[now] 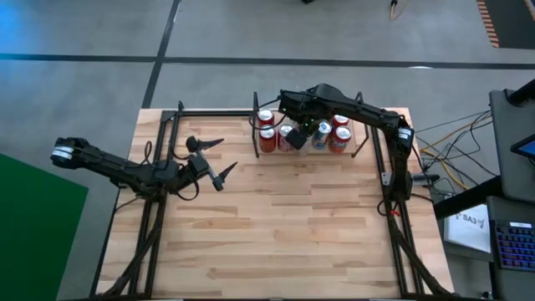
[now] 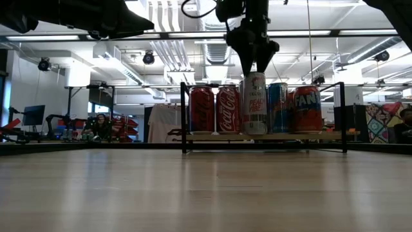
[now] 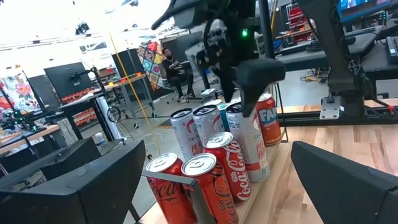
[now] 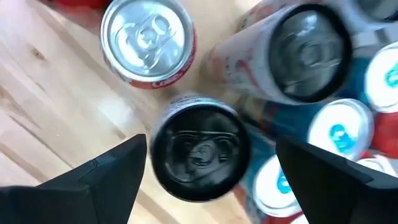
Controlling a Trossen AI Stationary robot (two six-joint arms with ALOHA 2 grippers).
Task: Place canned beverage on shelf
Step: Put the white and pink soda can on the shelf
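The right end effector (image 2: 256,66) hangs open, straddling the top of a tall white can (image 2: 255,103) standing on the shelf (image 2: 264,136). Roughly ten cans crowd there, three red ones countable in front, the rest overlapping. The left end effector (image 1: 214,160) waits open over the bench (image 1: 276,226).

You have red Coca-Cola cans (image 2: 216,109) with white script lettering on the shelf (image 2: 264,136), which is a light-wood board in black rails. The tall can (image 2: 255,103) is white with red lettering. A blue can (image 2: 278,106) stands beside it. Your orange Fanta can (image 2: 306,108) carries white lettering. The tabletop (image 1: 284,226) shows pale wood planks.
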